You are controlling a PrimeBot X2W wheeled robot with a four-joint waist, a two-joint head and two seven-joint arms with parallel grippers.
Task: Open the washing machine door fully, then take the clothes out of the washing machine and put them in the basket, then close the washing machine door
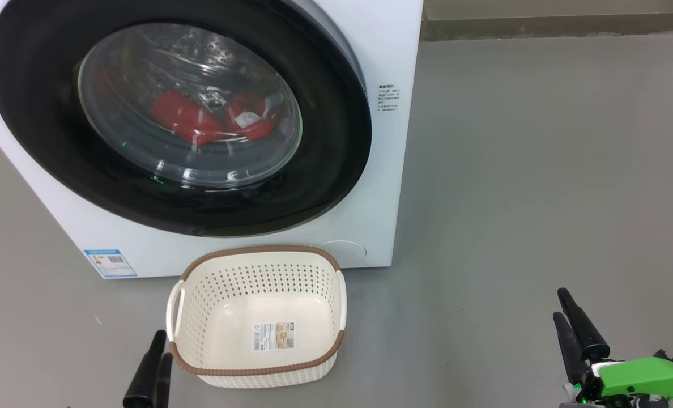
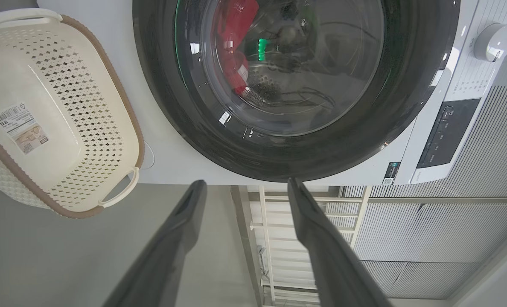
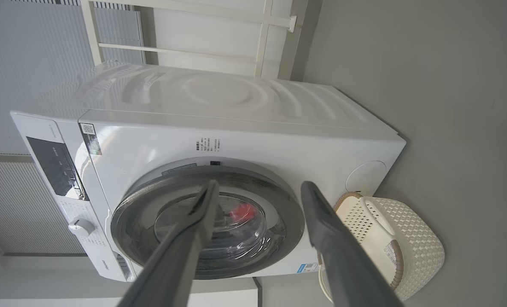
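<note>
Pincers both spread wide, empty: left [image 2: 247, 183], right [image 3: 260, 183]. Basket [image 1: 257, 249] sits just right of my left one, well left of my right, nothing in it. Beyond both, door [image 1: 42, 141] looks shut on washer [image 1: 390, 56], so I judge every step remains. Clothes [image 1: 186, 119] show red behind the glass; count unclear in the glare. Door's top is cut off; no handle made out.

Head looks down; all views share the washing machine door [image 1: 178, 116].

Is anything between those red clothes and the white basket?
Yes: the round glossy black glass-windowed door stands in front of the red fabric clothes, seen through its glass. The cream perforated plastic basket sits before it.
</note>
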